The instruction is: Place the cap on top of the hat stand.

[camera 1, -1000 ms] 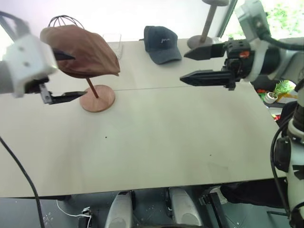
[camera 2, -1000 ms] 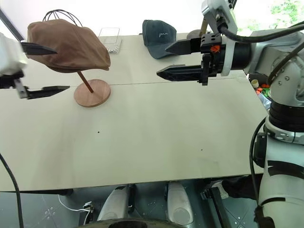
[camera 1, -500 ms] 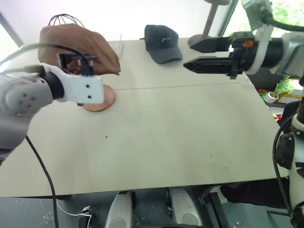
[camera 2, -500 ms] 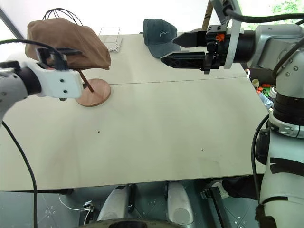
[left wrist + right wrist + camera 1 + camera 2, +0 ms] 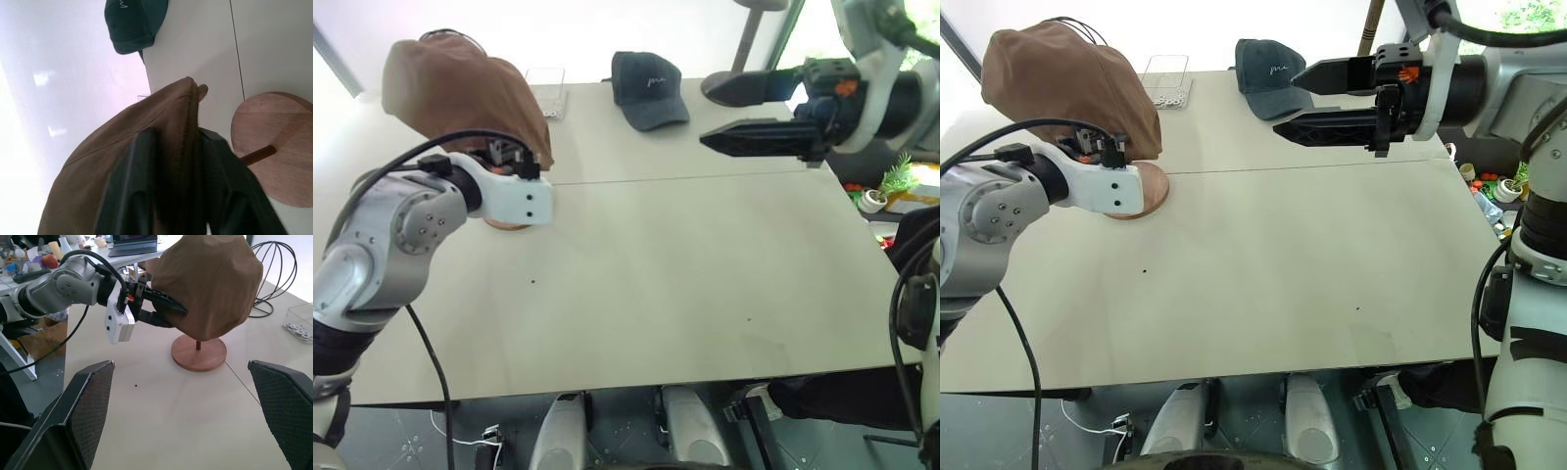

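The brown cap (image 5: pixel 1062 73) hangs over the top of the reddish wooden hat stand. The stand's round base (image 5: pixel 198 352) and thin rod (image 5: pixel 257 154) show below it. My left gripper (image 5: pixel 177 317) reaches in from the near side and is shut on the cap's lower edge. A fold of brown fabric is pinched between its black fingers (image 5: pixel 142 166). My right gripper (image 5: pixel 705 117) hovers above the table's far right, pointing toward the cap. It is open and empty, well clear of the stand.
A dark navy baseball cap (image 5: pixel 646 88) lies at the table's far middle. A clear box (image 5: pixel 545 88) stands behind the stand, beside a black wire globe stand (image 5: pixel 274 264). A grey thick-stemmed stand (image 5: pixel 744 44) rises at the far right.
My left gripper swung in under the cap, rolled over and shut on its lower edge. The cap now bulges taller over the stand. The right gripper stayed open, barely moved.
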Tool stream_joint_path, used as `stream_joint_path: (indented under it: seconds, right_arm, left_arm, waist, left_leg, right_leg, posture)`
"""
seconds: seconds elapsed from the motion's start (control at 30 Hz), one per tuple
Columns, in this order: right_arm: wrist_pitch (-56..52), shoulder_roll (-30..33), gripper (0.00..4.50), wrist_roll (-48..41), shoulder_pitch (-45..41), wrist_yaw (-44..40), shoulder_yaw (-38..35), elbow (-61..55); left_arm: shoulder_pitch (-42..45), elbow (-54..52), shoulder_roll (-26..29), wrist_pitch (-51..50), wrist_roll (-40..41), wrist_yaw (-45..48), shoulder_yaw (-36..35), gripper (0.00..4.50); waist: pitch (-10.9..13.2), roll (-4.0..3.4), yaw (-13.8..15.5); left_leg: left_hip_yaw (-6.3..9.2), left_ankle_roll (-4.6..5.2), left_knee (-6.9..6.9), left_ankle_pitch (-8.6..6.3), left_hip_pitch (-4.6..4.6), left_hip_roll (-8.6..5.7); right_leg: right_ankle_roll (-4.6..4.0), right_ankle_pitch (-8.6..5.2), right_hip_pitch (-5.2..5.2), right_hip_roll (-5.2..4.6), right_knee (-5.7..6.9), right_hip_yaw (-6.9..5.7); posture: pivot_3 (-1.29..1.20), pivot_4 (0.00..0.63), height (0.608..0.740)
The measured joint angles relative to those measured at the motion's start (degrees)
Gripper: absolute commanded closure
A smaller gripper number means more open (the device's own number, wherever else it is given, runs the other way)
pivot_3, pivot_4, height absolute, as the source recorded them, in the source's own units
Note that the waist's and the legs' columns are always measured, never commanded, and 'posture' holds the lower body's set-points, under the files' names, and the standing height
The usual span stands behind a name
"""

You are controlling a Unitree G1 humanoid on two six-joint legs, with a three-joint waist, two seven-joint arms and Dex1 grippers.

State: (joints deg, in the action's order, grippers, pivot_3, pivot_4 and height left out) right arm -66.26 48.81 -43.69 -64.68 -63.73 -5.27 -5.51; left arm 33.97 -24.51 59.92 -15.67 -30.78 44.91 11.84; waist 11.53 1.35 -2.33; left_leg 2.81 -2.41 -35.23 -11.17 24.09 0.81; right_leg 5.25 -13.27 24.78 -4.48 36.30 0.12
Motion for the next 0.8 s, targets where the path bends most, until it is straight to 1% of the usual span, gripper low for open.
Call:
stream_joint_path:
  seconds: [0.03,0.23,0.43,0.6,0.8]
  right_arm:
    - [0.2,0.0,0.00,0.0,0.0,0.2,0.0,0.0]
    - [0.8,0.0,0.00,-0.1,0.0,0.8,0.0,0.0]
    - [1.0,-0.1,0.00,-0.4,0.3,1.5,0.0,0.0]
    - [2.0,-0.1,0.00,-0.3,0.4,1.4,0.4,0.4]
    - [3.4,-0.1,0.00,0.3,0.7,0.8,1.3,1.4]
  left_arm:
    - [0.2,0.4,-0.1,0.2,0.0,0.0,-0.4,4.48]
    - [0.3,2.0,-0.8,1.5,-1.1,-0.5,-2.0,4.48]
    - [3.0,3.2,-3.2,4.6,-1.2,-5.5,-4.7,4.48]
    - [4.4,5.4,-3.8,11.9,-0.1,-10.4,-7.5,4.48]
    - [4.1,8.4,-3.7,22.0,5.6,-14.8,-14.1,4.48]
  waist:
    - [0.0,0.00,0.0]
    - [0.0,0.00,0.0]
    - [0.0,0.00,0.1]
    - [0.0,0.00,0.0]
    - [0.0,0.00,0.0]
  left_leg:
    - [0.00,0.00,0.00,0.00,0.00,0.00]
    - [0.01,0.00,0.00,0.00,0.00,0.00]
    - [0.02,0.00,-0.03,0.00,0.02,0.00]
    - [0.02,0.00,-0.03,0.00,0.02,0.00]
    - [0.02,0.00,-0.05,0.00,0.01,0.00]
  right_leg:
    - [0.00,0.00,0.00,0.00,0.00,0.00]
    - [0.01,0.01,0.00,0.00,0.01,0.00]
    - [0.04,0.03,0.00,0.00,0.02,0.00]
    - [0.17,0.10,0.00,0.00,0.02,0.00]
    - [0.18,0.12,0.00,0.00,0.04,0.00]
  posture:
    - [0.00,0.150,0.740]
    - [0.00,0.150,0.740]
    - [0.00,0.150,0.740]
    - [0.00,0.150,0.740]
    - [0.00,0.150,0.740]
